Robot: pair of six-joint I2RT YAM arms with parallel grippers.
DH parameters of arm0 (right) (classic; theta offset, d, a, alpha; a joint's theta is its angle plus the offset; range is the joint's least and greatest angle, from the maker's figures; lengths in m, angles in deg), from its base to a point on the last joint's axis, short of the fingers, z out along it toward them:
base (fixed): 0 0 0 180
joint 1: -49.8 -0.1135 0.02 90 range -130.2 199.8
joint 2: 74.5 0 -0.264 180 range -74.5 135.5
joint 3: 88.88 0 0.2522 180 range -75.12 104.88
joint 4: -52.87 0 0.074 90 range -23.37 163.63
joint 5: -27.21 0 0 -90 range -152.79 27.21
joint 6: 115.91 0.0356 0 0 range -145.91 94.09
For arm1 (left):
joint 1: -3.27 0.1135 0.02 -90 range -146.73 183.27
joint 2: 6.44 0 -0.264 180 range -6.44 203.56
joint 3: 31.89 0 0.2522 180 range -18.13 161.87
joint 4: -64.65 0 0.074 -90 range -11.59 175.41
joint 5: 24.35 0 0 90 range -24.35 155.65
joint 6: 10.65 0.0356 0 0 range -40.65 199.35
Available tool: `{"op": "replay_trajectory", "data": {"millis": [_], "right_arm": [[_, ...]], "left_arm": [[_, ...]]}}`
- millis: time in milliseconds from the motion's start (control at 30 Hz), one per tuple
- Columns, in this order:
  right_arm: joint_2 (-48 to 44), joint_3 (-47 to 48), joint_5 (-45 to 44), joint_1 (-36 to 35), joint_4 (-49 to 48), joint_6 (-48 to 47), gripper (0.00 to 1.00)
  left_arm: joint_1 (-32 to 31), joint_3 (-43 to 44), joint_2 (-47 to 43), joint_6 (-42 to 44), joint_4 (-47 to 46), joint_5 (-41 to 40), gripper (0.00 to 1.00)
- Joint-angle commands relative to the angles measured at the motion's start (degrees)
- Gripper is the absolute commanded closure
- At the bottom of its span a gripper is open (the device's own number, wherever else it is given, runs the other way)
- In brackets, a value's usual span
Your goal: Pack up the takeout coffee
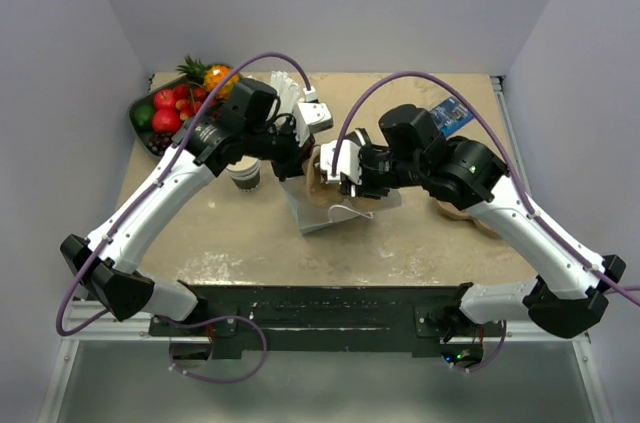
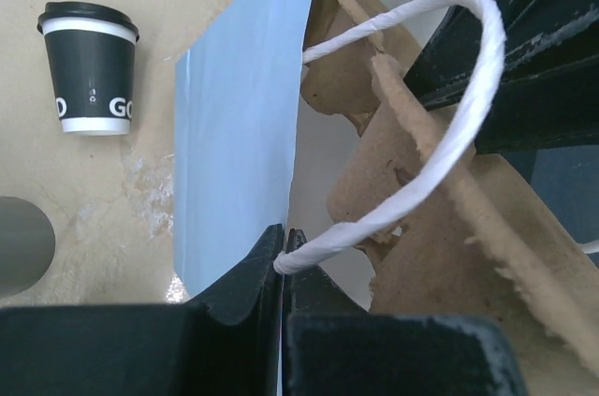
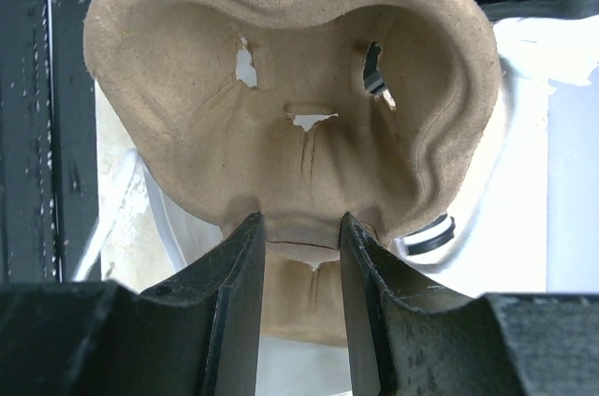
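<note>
The takeout coffee (image 2: 89, 68), a dark cup with white markings and a black lid, lies on its side on the table left of the bag in the left wrist view. My left gripper (image 2: 284, 246) is shut on the rim of the white paper bag (image 2: 239, 134), where its white cord handle (image 2: 440, 115) is fixed. My right gripper (image 3: 299, 227) is shut on the middle ridge of a brown pulp cup carrier (image 3: 281, 87) and holds it in the bag's mouth. In the top view both grippers, left (image 1: 292, 158) and right (image 1: 340, 175), meet over the bag (image 1: 330, 211).
A bowl of fruit (image 1: 170, 108) sits at the back left. A blue packet (image 1: 450, 118) lies at the back right. A cup (image 1: 245, 175) stands by my left forearm. A grey cup (image 2: 19, 246) is at the left wrist view's edge. More brown pulp (image 1: 465, 211) lies under my right arm.
</note>
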Motion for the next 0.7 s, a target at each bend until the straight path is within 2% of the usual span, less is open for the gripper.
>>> {"op": "replay_trajectory", "data": {"millis": [0, 133, 300, 667], "right_arm": [[0.62, 1.42, 1.31, -0.95, 4.36, -4.5, 1.0], [1.85, 2.21, 2.37, -2.27, 9.63, -7.58, 1.0], [1.24, 0.38, -0.17, -3.68, 9.47, -8.47, 1.0], [3.78, -0.69, -14.75, -8.6, 8.85, -6.19, 1.0]], "left_arm": [[0.59, 2.63, -1.49, -1.82, -1.93, 1.91, 1.0], [1.12, 2.63, -1.14, -3.14, -2.72, 2.7, 1.0], [2.96, 2.27, -1.05, -4.2, -2.81, 4.55, 1.0], [4.72, 1.84, -0.88, -6.04, -3.6, 8.06, 1.0]]}}
